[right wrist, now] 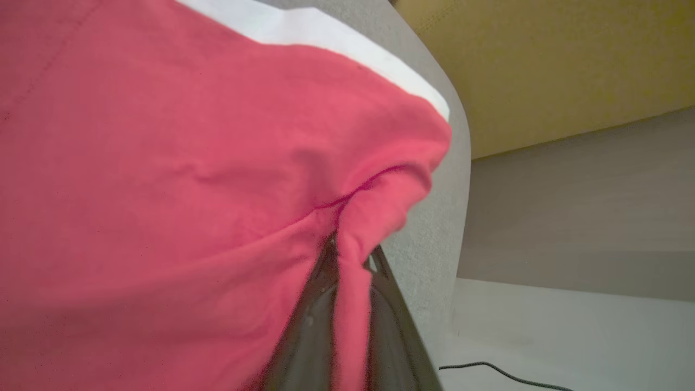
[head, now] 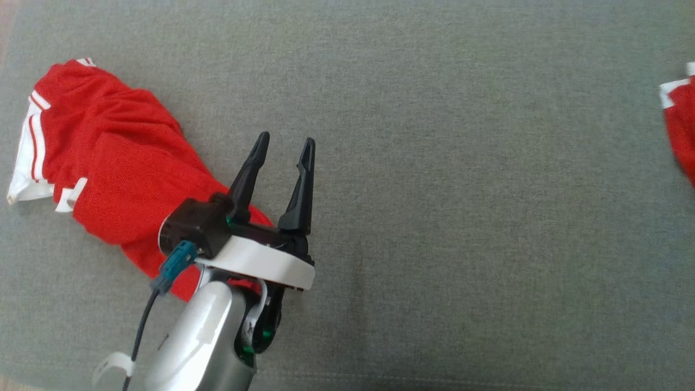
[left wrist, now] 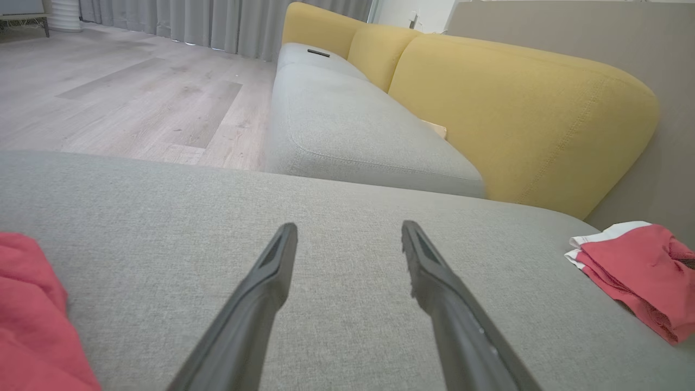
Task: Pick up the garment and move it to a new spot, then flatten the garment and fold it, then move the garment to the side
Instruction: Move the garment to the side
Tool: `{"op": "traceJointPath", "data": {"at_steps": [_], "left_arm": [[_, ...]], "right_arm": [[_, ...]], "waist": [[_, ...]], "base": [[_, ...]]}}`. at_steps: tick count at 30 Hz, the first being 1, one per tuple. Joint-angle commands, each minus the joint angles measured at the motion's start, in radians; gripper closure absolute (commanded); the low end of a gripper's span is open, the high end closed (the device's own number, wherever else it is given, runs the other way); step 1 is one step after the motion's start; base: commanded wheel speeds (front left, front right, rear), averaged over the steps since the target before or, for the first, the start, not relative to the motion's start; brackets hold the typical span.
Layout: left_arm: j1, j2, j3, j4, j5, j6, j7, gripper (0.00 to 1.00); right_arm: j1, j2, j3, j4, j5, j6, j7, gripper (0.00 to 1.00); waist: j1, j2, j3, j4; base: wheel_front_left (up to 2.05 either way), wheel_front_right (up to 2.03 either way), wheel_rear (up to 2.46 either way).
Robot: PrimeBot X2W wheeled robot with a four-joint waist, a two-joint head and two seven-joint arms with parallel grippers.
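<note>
A red garment (right wrist: 163, 179) with a white band is pinched between my right gripper's (right wrist: 350, 255) dark fingers, which are shut on a fold of it near the cushion's edge. That same cloth shows at the head view's right edge (head: 681, 125) and at the right of the left wrist view (left wrist: 635, 266). My left gripper (head: 286, 140) stands open above the grey cushion (head: 461, 190), nothing between its fingers (left wrist: 260, 304). Just left of it lies a second crumpled red garment (head: 108, 163) with white stripes, partly under the left wrist.
Beyond the grey cushion (left wrist: 217, 217) runs a grey sofa seat (left wrist: 347, 130) with yellow backrests (left wrist: 521, 114). Wooden floor (left wrist: 119, 92) lies to the left of it. A dark cable (right wrist: 499, 372) lies on the pale floor beside the cushion.
</note>
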Motion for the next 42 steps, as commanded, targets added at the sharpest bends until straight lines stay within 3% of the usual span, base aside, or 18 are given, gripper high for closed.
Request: {"op": "traceJointPath", "data": {"at_steps": [1, 15, 16, 17, 26, 30, 31, 42], "left_arm": [[-0.033, 0.003, 0.027, -0.041, -0.006, 0.006, -0.012, 0.00], [-0.048, 0.003, 0.036, -0.033, 0.003, 0.006, -0.012, 0.00], [-0.048, 0.003, 0.037, -0.032, 0.004, 0.006, -0.012, 0.00], [-0.047, 0.003, 0.038, -0.032, 0.005, 0.005, -0.012, 0.00], [-0.030, 0.003, 0.052, -0.013, 0.012, -0.004, -0.012, 0.00], [-0.011, 0.003, 0.060, -0.010, 0.014, -0.005, -0.012, 0.00], [0.000, 0.003, 0.067, -0.010, 0.017, -0.005, -0.012, 0.00], [0.080, 0.003, 0.122, -0.033, 0.044, -0.011, -0.012, 0.00]], "right_arm": [[0.002, -0.055, -0.021, 0.003, 0.000, 0.007, -0.003, 1.00], [-0.009, 0.004, -0.161, 0.041, -0.107, 0.007, -0.024, 1.00], [-0.008, 0.014, -0.179, 0.036, -0.118, 0.007, -0.027, 0.29], [-0.007, 0.026, -0.199, 0.033, -0.129, 0.007, -0.026, 0.00], [0.019, 0.128, -0.345, -0.078, -0.262, 0.007, -0.030, 0.00], [0.033, 0.215, -0.417, -0.182, -0.295, 0.007, -0.057, 0.00], [0.049, 0.289, -0.458, -0.245, -0.286, 0.007, -0.079, 0.00], [0.294, 0.798, -0.560, -0.657, -0.173, 0.007, -0.216, 0.00]], "waist": [[-0.0001, 0.0000, 0.010, 0.007], [-0.0001, 0.0000, 0.019, -0.013], [-0.0001, 0.0000, 0.016, -0.016], [-0.0001, 0.0000, 0.013, -0.019], [-0.0001, 0.0000, -0.050, -0.045], [-0.0001, 0.0000, -0.105, -0.056], [-0.0001, 0.0000, -0.135, -0.061], [-0.0001, 0.0000, -0.270, -0.078]], "base": [[0.00, 0.00, 0.00], [0.00, 0.00, 0.00], [0.00, 0.00, 0.00], [0.00, 0.00, 0.00], [0.00, 0.00, 0.00], [0.00, 0.00, 0.00], [0.00, 0.00, 0.00], [0.00, 0.00, 0.00]]}}
